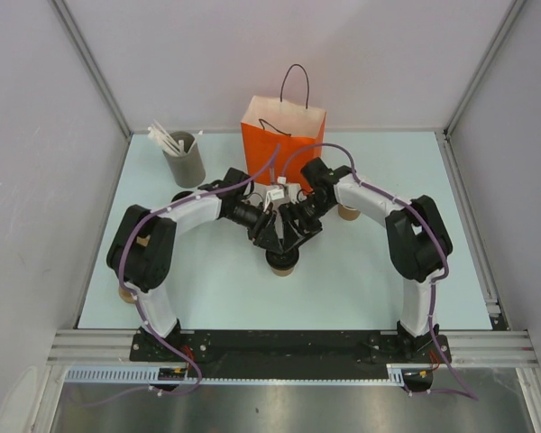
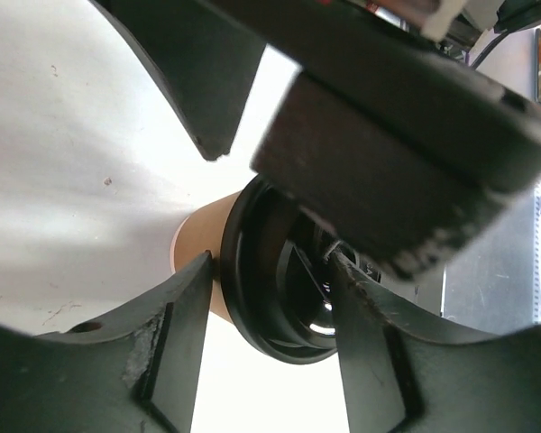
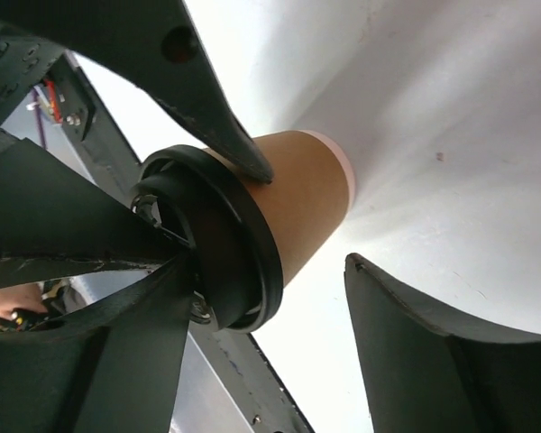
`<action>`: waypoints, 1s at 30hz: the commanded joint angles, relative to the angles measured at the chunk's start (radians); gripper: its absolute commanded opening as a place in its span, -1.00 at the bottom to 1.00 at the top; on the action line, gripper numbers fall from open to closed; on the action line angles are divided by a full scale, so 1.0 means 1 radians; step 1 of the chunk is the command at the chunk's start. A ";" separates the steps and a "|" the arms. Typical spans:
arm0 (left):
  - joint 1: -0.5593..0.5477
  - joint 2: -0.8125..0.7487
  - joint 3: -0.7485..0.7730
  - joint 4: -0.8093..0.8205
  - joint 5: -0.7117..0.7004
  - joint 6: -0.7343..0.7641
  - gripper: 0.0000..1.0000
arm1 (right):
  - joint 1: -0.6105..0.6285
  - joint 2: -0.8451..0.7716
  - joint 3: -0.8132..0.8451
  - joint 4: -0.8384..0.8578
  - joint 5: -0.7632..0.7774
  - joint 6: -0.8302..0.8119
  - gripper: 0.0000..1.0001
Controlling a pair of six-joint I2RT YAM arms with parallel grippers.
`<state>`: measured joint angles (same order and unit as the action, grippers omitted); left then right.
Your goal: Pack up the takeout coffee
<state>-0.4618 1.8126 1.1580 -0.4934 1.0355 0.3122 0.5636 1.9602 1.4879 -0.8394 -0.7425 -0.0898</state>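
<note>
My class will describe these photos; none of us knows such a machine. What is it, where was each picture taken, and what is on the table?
A robotic left arm and right arm are bolted to a table. One picture looks down from above; two come from cameras on the wrists. On the table stand an orange paper bag, a grey pot of white sticks and a takeout coffee cup. The right gripper is open close to the cup; the left gripper is at its black lid, grip unclear.

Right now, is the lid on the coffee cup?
On: both wrist views show the black lid capping the tan cup; fully snapped, cannot tell.
</note>
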 commanded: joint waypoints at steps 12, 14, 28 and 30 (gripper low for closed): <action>-0.031 0.062 0.016 -0.036 -0.135 0.031 0.01 | -0.041 -0.116 0.015 -0.016 -0.037 -0.125 0.58; -0.034 0.062 0.017 -0.039 -0.140 0.034 0.00 | -0.047 -0.124 0.021 -0.023 -0.081 -0.133 0.61; -0.046 0.088 0.031 -0.083 -0.146 0.064 -0.02 | -0.123 -0.118 0.031 -0.067 -0.230 -0.157 0.70; -0.046 0.091 0.032 -0.091 -0.146 0.070 -0.02 | -0.139 -0.110 0.026 -0.067 -0.233 -0.149 0.70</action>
<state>-0.4927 1.8423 1.2148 -0.4900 1.0264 0.3305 0.4469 1.8828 1.4876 -0.9169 -0.9276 -0.2249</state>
